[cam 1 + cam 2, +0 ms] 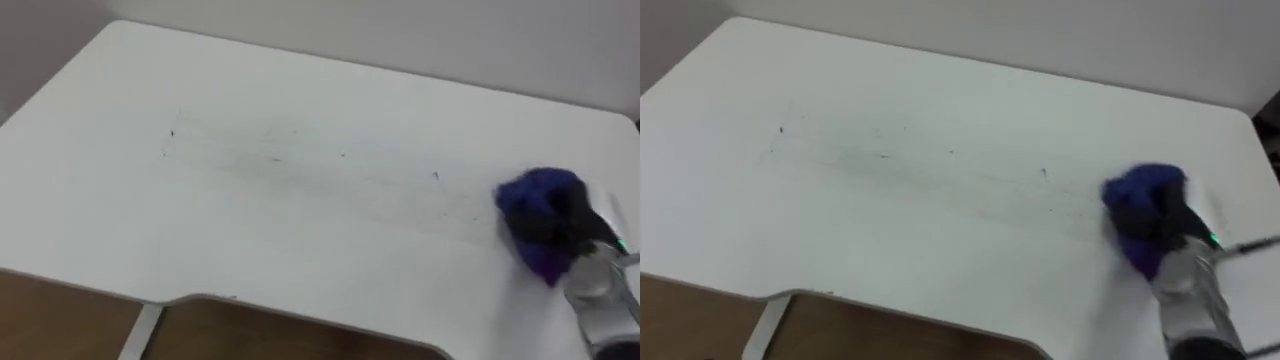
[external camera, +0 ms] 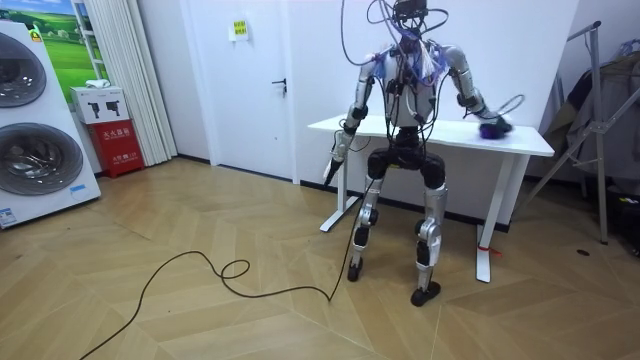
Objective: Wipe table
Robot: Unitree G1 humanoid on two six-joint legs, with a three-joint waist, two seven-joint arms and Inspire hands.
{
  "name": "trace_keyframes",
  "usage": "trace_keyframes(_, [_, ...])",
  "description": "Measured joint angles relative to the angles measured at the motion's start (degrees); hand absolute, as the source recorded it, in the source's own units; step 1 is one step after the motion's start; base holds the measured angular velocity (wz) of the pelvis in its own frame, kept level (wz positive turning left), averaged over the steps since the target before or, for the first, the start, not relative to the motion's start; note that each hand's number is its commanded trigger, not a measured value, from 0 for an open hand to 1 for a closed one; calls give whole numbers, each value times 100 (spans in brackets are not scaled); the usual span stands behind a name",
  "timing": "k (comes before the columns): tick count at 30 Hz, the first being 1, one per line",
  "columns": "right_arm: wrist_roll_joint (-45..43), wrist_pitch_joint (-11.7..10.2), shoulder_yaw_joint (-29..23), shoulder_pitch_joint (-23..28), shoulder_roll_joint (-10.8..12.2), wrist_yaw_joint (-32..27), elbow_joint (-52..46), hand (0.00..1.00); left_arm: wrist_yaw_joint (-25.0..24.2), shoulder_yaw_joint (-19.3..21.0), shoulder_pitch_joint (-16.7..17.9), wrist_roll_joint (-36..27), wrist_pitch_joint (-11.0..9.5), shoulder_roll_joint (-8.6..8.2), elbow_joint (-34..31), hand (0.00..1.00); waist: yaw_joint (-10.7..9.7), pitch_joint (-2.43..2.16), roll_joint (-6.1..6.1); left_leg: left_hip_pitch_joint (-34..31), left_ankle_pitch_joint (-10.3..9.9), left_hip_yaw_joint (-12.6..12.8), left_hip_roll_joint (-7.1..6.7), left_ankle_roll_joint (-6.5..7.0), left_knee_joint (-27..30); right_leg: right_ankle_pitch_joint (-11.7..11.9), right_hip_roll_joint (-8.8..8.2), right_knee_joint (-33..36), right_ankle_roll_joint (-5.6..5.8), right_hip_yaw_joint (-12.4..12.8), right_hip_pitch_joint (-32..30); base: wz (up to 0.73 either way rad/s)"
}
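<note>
While standing against the near edge of the white table (image 1: pixel 300 80), grips a bunched blue cloth (image 1: pixel 532 195) in the right hand (image 1: pixel 578 228), dark fingers curled over its top, pressing it to the tabletop near the right end. Leaves the faint grey marks (image 1: pixel 300 160) to the left of those fingers: a long thin band across the middle of the table, running left to right, its nearest end just beside the cloth. Calls, judging by that, for a leftward sweep along the band, plainly the right arm's job. Hangs the left hand (image 2: pixel 336 158) low by the table's left end, well apart from the cloth; it is fully open. Meets nothing on the tabletop along that path. Keeps the door (image 2: pixel 250 80) and the washing machines (image 2: pixel 25 150) well off toward the room view's left.
</note>
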Motion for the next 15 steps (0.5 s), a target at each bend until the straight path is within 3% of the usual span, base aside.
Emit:
trace_keyframes(2, [176, 8, -226, 237, -187, -91, 224, 100, 73, -18, -22, -33, -114, 35, -5, 0, -51, -8, -15, 56, -5, 10, 1, 5, 5, 11, 2, -3, 11, 14, 52, -5])
trace_keyframes(5, [212, 88, -166, 282, -105, -205, 134, 100, 174, -342, -274, -196, -255, -56, -4, 0, -105, 0, 24, 164, -17, 56, 23, -9, -22, 40, 34, 13, -15, 99, 110, -14])
trace_keyframes(7, [91, 344, 157, 140, 13, -261, -68, 100, 194, -553, -560, -272, -257, -185, 1, 0, 3, 0, 92, 190, -36, 154, 60, -33, -38, 111, 86, 12, -58, 278, 53, -45])
trace_keyframes(9, [50, 697, 851, -19, 178, -210, -583, 100, 269, -790, -867, -292, -257, -380, 32, 0, 191, -9, 170, 201, -36, 179, 62, -27, -71, 210, 142, 23, -122, 474, -74, -66])
trace_keyframes(11, [-478, 1224, 2069, -475, 705, 232, -1682, 100, 265, -885, -1224, -276, -278, -568, 303, 0, 460, -5, 226, 211, -22, 132, 78, -23, -146, 318, 254, 75, -248, 666, -334, -75])
trace_keyframes(12, [-618, 1262, 2363, -677, 815, 349, -1824, 100, 260, -927, -1300, -276, -254, -601, 361, 0, 479, 18, 257, 214, -19, 83, 78, -22, -151, 329, 274, 76, -266, 665, -346, -29])
trace_keyframes(13, [-810, 1242, 2950, -1128, 1128, 587, -1896, 100, 209, -1030, -1431, -273, -212, -691, 416, 0, 513, 48, 296, 199, -4, -7, 78, -28, -162, 331, 298, 79, -275, 664, -344, 11])
trace_keyframes(15, [-868, 1109, 3191, -1634, 1466, 935, -1930, 100, 17, -1091, -1468, -265, -199, -811, 427, 0, 783, 64, 301, 168, 37, -63, 69, -28, -219, 318, 300, 57, -264, 645, -356, 23])
